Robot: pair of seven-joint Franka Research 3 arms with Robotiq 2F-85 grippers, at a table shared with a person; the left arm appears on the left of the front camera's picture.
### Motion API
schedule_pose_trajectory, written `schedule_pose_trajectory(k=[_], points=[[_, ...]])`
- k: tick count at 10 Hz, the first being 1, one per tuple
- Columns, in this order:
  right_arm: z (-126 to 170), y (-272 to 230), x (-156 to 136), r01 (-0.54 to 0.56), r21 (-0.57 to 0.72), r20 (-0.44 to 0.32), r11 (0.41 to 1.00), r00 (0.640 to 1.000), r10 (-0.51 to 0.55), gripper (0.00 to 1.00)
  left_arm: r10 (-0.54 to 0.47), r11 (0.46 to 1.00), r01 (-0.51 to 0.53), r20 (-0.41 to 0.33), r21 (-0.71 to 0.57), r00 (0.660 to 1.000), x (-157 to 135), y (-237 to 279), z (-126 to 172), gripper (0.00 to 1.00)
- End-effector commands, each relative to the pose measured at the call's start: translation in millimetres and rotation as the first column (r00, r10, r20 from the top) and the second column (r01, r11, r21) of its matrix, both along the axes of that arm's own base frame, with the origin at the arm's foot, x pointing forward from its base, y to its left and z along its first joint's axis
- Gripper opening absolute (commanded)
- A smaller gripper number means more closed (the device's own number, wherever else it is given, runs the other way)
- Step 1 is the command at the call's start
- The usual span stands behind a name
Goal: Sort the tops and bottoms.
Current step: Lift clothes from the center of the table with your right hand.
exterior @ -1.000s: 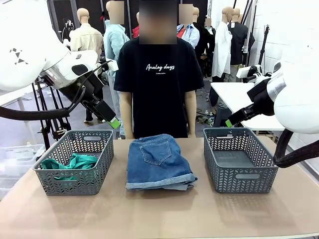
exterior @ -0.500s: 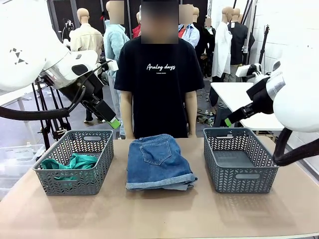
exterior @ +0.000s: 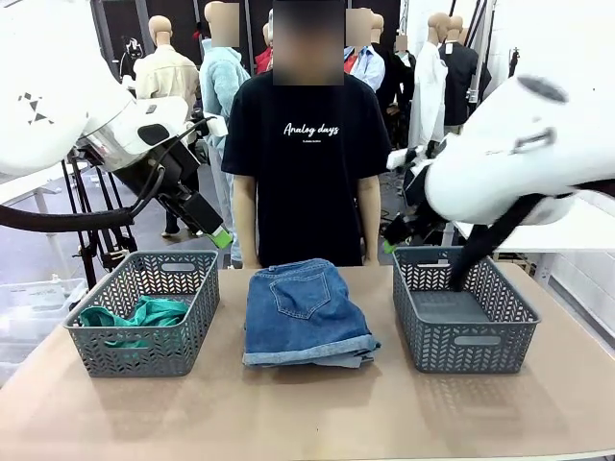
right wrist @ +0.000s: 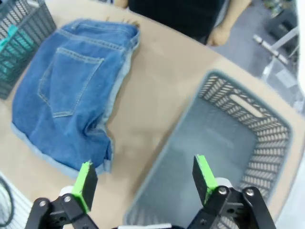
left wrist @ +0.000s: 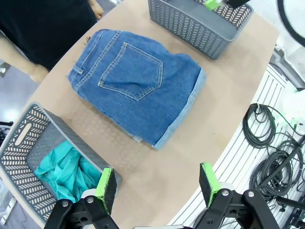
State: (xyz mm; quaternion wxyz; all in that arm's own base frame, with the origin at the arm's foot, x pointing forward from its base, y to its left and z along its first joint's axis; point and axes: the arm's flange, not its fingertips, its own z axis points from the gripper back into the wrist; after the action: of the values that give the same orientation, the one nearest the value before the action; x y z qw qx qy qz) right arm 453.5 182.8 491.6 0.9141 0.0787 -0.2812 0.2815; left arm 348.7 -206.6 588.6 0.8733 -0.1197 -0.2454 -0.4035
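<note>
Right gripper and left gripper: released, nothing grasped. Dark blue shorts are best pinched through every folded layer at the edge nearest the right basket.

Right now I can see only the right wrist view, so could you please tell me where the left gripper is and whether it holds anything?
Observer: The left gripper hangs open and empty, raised above the far side of the left basket.
Operator: Thank you. What lies in that basket?
Observer: One crumpled teal top; I can make out nothing else in it.
Operator: And where does my own gripper sit, seen from the front?
Observer: The right gripper is open and appears a little above the rim, near the far left corner of the right basket.
</note>
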Motion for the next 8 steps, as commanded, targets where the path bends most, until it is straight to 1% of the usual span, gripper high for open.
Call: schedule_pose_trajectory(k=[1, 3, 4, 5, 6, 7, 8], points=[[-19.1, 18.5, 21.7, -0.097, 0.044, -0.079, 0.994, 0.992, 0.1, 1.0, 0.001, 1.0, -0.001, -0.003, -0.008, 1.0, -1.0, 0.4, 0.9, 0.91], [-34.6, 45.5, 15.9, -0.164, 0.063, -0.096, 0.984, 0.981, 0.169, 1.0, 0.001, 1.0, -0.001, -0.003, -0.008, 1.0, -1.0, 0.4, 0.9, 0.91], [-38.5, 49.5, 16.8, -0.17, 0.079, -0.109, 0.982, 0.978, 0.178, 1.0, 0.001, 1.0, -0.001, -0.003, -0.008, 1.0, -1.0, 0.4, 0.9, 0.91], [-7.6, 28.3, 15.2, -0.098, 0.126, -0.072, 0.987, 0.992, 0.108, 1.0, 0.001, 1.0, -0.001, -0.003, -0.008, 1.0, -1.0, 0.4, 0.9, 0.91], [-42.1, 60.2, 10.2, -0.138, 0.057, -0.099, 0.989, 0.985, 0.144, 1.0, 0.001, 1.0, -0.001, -0.003, -0.008, 1.0, -1.0, 0.4, 0.9, 0.91], [-42.1, 60.2, 10.2, -0.138, 0.057, -0.099, 0.989, 0.985, 0.144, 1.0, 0.001, 1.0, -0.001, -0.003, -0.008, 1.0, -1.0, 0.4, 0.9, 0.91], [-24.6, 52.9, 10.7, -0.122, 0.081, -0.085, 0.989, 0.988, 0.129, 1.0, 0.001, 1.0, -0.001, -0.003, -0.008, 1.0, -1.0, 0.4, 0.9, 0.91]])
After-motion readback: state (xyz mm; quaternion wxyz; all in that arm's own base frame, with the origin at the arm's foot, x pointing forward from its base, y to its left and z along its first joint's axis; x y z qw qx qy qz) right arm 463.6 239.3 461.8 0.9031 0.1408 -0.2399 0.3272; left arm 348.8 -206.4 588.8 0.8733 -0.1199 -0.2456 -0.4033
